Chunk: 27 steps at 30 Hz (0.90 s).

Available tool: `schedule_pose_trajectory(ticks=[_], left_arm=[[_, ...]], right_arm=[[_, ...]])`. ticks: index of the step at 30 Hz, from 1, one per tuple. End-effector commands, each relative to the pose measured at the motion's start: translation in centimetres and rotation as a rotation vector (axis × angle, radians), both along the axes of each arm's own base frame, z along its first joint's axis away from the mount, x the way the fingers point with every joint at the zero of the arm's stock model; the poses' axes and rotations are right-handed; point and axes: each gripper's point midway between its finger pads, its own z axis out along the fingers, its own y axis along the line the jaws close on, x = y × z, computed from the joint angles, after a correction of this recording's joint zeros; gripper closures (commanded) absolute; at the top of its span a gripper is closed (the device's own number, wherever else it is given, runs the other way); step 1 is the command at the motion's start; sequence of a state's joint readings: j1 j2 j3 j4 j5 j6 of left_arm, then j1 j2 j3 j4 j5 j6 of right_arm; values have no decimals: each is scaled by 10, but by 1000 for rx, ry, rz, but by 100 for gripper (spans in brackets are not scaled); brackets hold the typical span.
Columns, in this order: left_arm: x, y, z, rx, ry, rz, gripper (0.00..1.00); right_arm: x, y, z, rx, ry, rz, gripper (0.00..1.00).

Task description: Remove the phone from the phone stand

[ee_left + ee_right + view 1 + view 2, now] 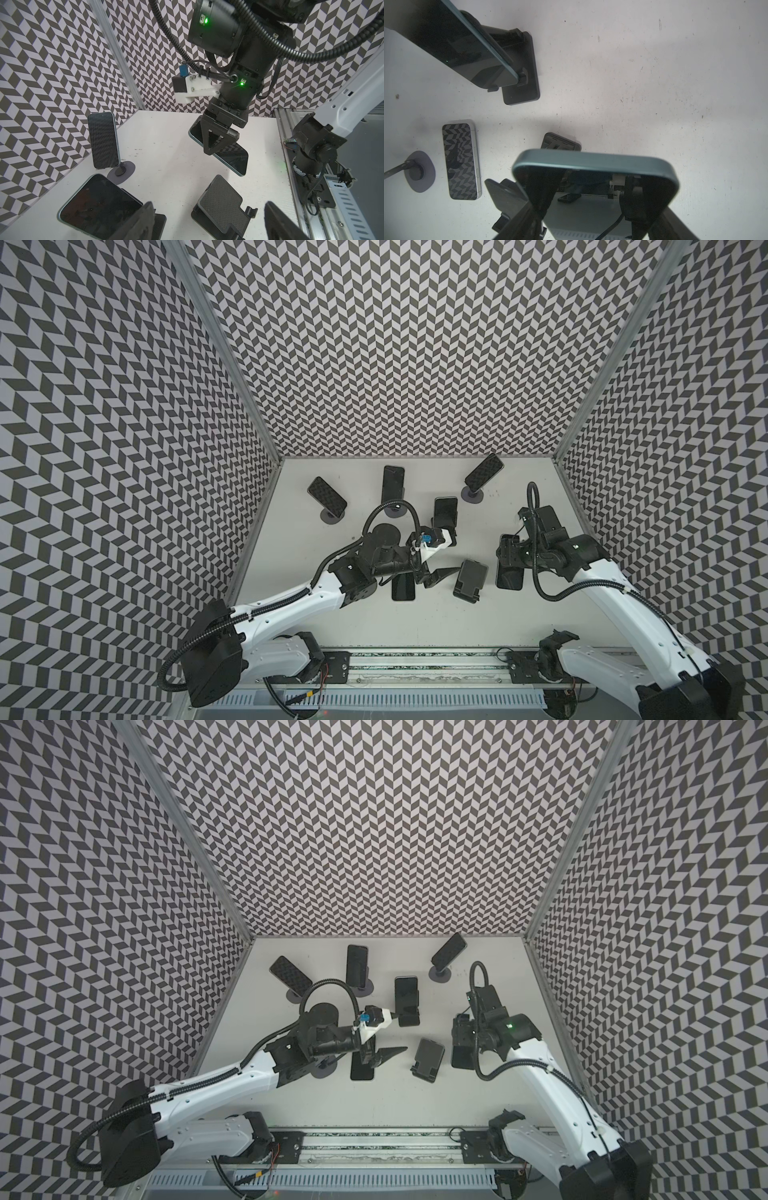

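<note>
My right gripper (508, 560) is shut on a dark phone (509, 578) across its side edges. In the left wrist view the phone (232, 158) hangs tilted above the white table, touching nothing else. The right wrist view shows its teal top edge (591, 163) between my fingers. Just left of it in both top views an empty black phone stand (470, 578) (429, 1058) sits on the table. My left gripper (453, 552) is open and empty; in its wrist view the stand (224, 205) lies between and beyond its fingers (145, 220).
Three phones rest on round-based stands at the back (327, 495) (392, 485) (484, 475). Another leans on a rectangular stand (445, 512) close to my left gripper. A phone lies flat (403, 589) under my left wrist. Chevron walls enclose three sides; a rail (415, 668) runs along the front.
</note>
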<state>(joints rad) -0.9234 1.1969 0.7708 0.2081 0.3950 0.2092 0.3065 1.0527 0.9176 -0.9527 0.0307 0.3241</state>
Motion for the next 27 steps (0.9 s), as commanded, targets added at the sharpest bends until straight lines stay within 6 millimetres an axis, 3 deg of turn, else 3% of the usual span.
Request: schedule_pose_trajectory(ticks=[1, 15, 27], left_arm=[[-4, -4, 14, -21, -28, -27, 17], [-3, -2, 20, -27, -32, -19, 17], [2, -2, 20, -14, -48, 5, 16]], right_arm=[[18, 1, 3, 18, -45, -6, 100], [54, -12, -46, 28, 83, -60, 100], [83, -38, -70, -8, 144, -88, 100]])
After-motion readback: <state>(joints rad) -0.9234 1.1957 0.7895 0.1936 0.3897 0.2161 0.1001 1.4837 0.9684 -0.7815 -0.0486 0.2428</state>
